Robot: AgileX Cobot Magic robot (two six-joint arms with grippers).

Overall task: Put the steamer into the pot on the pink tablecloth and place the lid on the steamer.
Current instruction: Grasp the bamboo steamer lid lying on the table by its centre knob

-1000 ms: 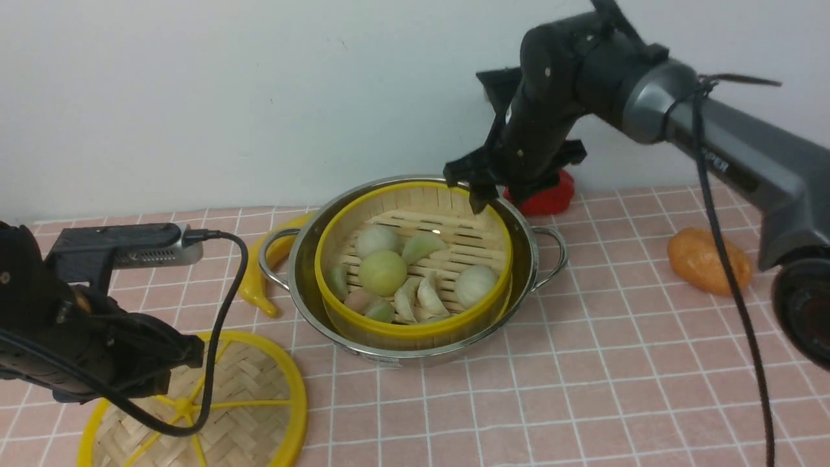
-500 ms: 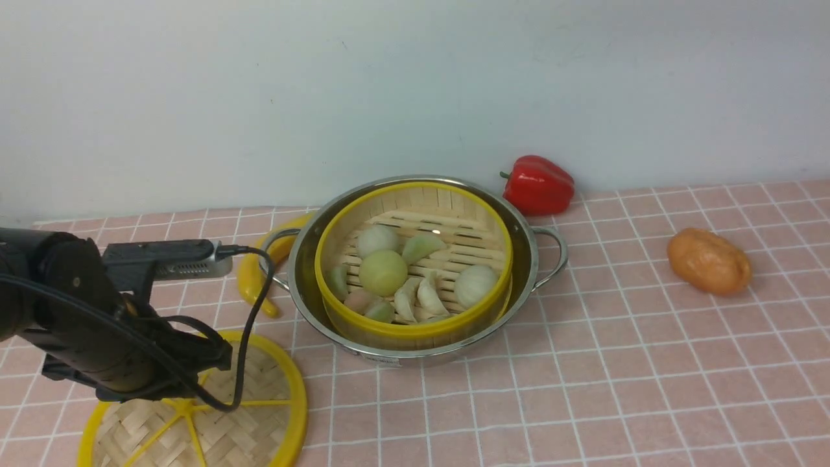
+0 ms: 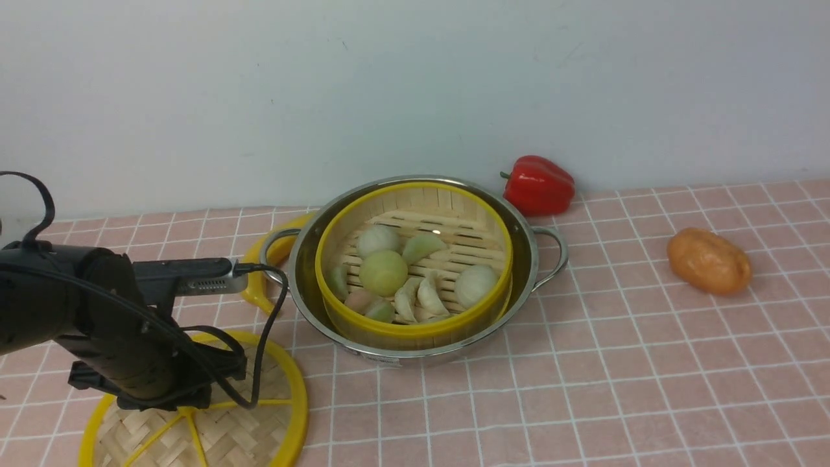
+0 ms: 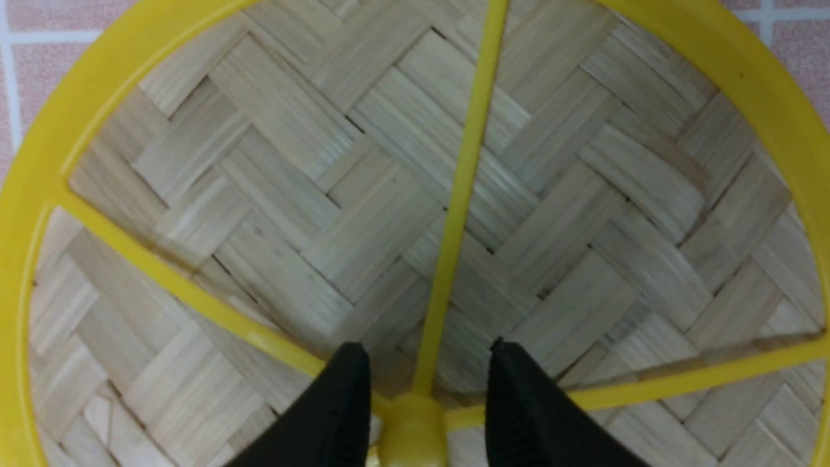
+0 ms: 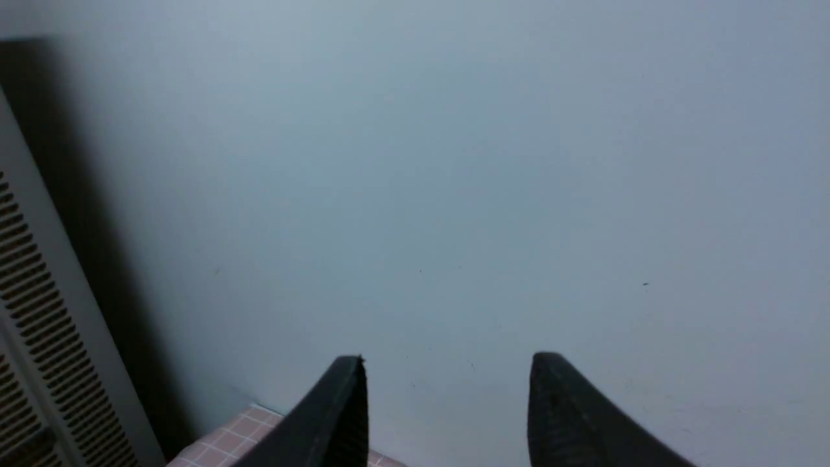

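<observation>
The steamer [image 3: 415, 327], with buns and dumplings inside, sits in the steel pot [image 3: 526, 259] on the pink tablecloth [image 3: 583, 389]. The lid [image 3: 266, 415] lies flat on the cloth at the front left, apart from the pot. My left arm [image 3: 117, 337] hangs over the lid and hides its middle. In the left wrist view my left gripper [image 4: 428, 353] is open, its two fingers standing either side of the lid's [image 4: 311, 194] yellow centre knob [image 4: 415, 431] with small gaps. My right gripper [image 5: 447, 360] is open and empty, facing the wall, outside the front view.
A yellow banana [image 3: 256, 292] lies behind the pot's left handle. A red pepper [image 3: 538, 185] rests by the back wall, and an orange vegetable [image 3: 709, 261] lies at the right. A slatted grey panel [image 5: 32, 311] shows beside the wall in the right wrist view.
The right arm has pulled away from the steamer's far rim and left the front view. The left arm has moved right and lower over the lid's centre.
</observation>
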